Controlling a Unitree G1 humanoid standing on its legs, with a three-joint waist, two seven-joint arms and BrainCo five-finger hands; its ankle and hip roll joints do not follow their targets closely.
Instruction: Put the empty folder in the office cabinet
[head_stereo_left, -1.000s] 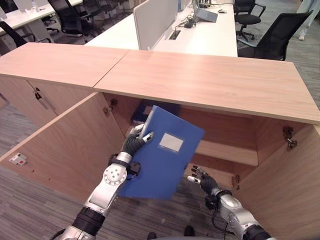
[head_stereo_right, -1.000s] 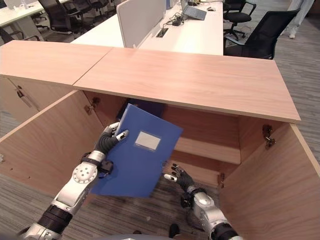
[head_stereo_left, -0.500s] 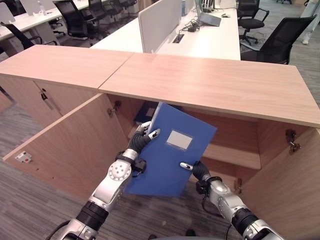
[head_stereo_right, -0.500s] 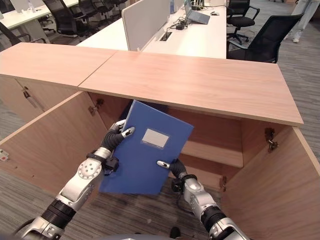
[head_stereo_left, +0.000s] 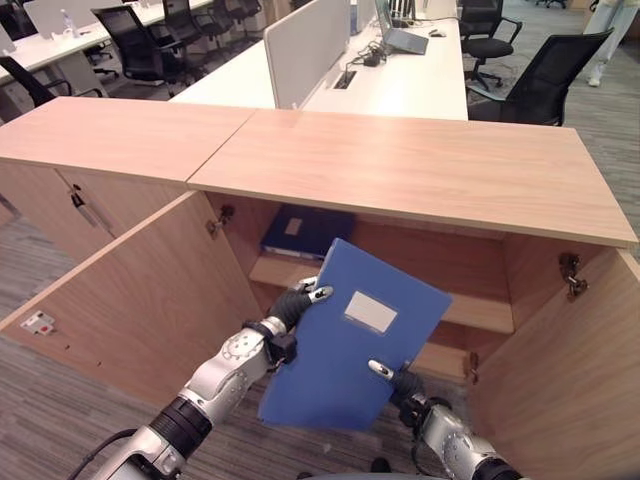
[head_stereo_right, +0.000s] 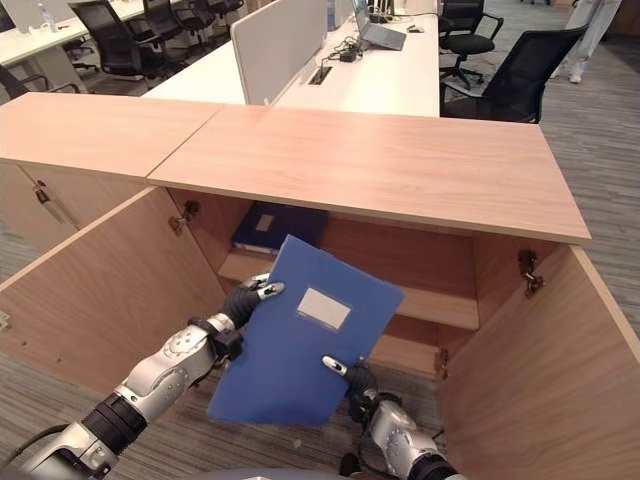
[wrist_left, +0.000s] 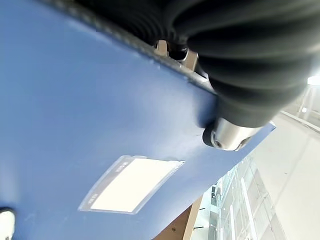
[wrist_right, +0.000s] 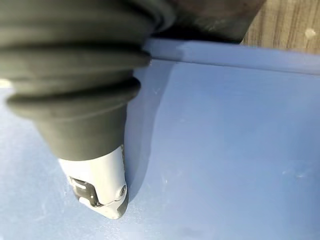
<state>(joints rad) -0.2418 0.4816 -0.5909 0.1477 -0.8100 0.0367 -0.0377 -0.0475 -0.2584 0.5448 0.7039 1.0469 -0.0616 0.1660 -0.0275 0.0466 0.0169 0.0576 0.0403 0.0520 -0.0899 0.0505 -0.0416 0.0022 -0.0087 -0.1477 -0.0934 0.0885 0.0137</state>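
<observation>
Blue folder (head_stereo_left: 352, 352) hangs tilted in front of the open office cabinet (head_stereo_left: 420, 165), its white label pocket (head_stereo_left: 371, 311) facing up, in the left eye view. The left robot hand (head_stereo_left: 297, 302) clamps the folder's upper left edge, thumb over the front cover. The right robot hand (head_stereo_left: 392, 378) meets the folder's lower right edge, one silver-tipped finger lying on the cover; whether its fingers are curled round the edge I cannot tell. Inside the cabinet, a second dark blue folder (head_stereo_left: 305, 232) lies flat at the left end of the shelf (head_stereo_left: 470, 312). Both doors stand swung out.

From the right eye view, the held folder (head_stereo_right: 300, 347) sits in front of the shelf, not yet inside, between the left door (head_stereo_right: 100, 290) and the right door (head_stereo_right: 520, 370).

Close up in the left wrist view, the thumb (wrist_left: 227, 137) presses the blue cover beside the label pocket (wrist_left: 131, 183).

Seen in the right wrist view, a silver finger (wrist_right: 100, 182) lies against the blue cover (wrist_right: 225, 150).
</observation>
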